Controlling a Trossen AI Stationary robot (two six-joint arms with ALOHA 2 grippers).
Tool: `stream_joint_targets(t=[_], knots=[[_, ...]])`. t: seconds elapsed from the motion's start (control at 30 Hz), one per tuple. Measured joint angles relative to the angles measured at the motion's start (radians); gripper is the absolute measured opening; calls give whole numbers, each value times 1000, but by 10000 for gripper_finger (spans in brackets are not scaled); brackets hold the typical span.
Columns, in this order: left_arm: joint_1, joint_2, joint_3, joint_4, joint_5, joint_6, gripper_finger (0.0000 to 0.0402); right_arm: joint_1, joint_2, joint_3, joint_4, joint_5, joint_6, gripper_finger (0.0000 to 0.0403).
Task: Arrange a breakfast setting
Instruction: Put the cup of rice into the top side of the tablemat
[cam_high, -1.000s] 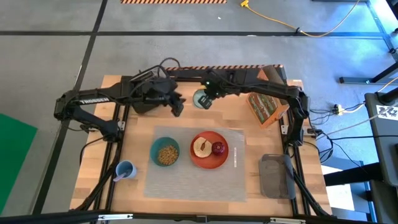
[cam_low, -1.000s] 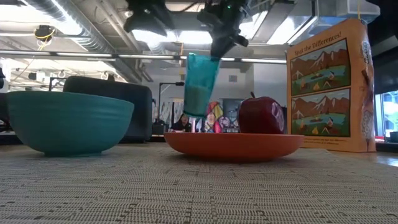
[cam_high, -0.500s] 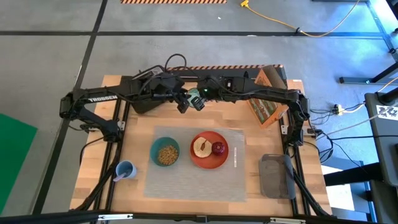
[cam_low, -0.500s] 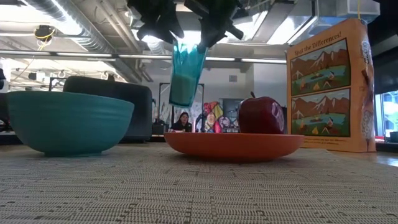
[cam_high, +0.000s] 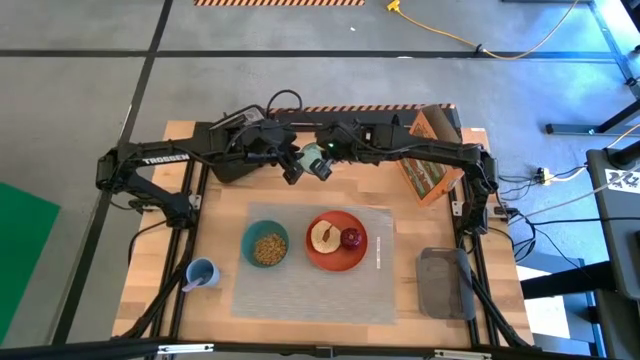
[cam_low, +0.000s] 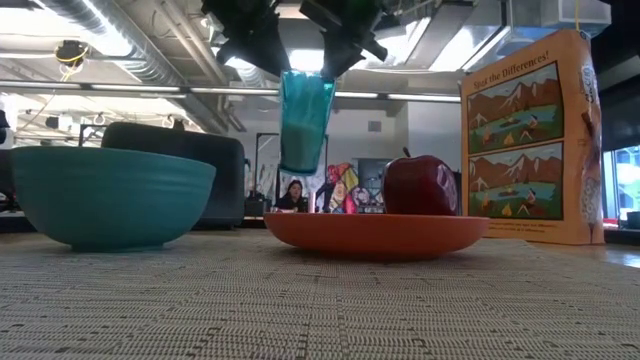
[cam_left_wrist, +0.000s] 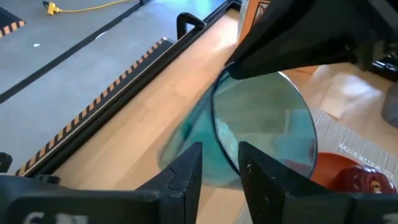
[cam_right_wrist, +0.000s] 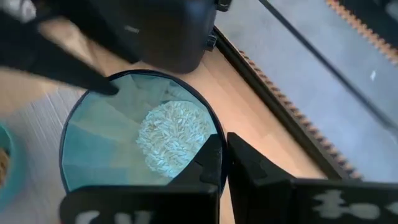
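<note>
Only the right gripper is holding the green glass (cam_low: 303, 120) in the air behind the plate (cam_high: 336, 241), the right gripper (cam_right_wrist: 219, 163) fingers clamped on its rim and the left gripper (cam_left_wrist: 219, 171) fingers closing over the opposite rim, likely for a handover.

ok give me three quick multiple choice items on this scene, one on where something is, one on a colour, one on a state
1. Where is the red apple?
A. in the teal bowl
B. on the orange-red plate
C. on the bare wood

2. What colour is the cup near the placemat's left corner?
A. blue
B. yellow
C. white

3. How is the green glass now?
A. lying on the placemat
B. standing on the table
C. held in the air

Answers:
1 B: the apple sits on the plate beside the toast slice.
2 A: the high view shows it blue.
3 C: it hangs clear of the table, the right gripper pinching its rim, the left gripper meeting it.
</note>
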Motion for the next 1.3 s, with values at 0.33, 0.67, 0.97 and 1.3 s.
stream_joint_targets(t=[0.33,0.67,0.97,1.3], knots=[[-1,0,0,14,-11,-3,103,49,-3,0,10,28,-296,1],[1,-3,0,37,30,-15,104,86,-4,0,44,175,-324,1],[-2,-29,-1,48,28,-74,104,82,-5,2,16,299,-342,1],[-5,9,0,169,62,26,104,105,-6,2,94,344,-460,1]])
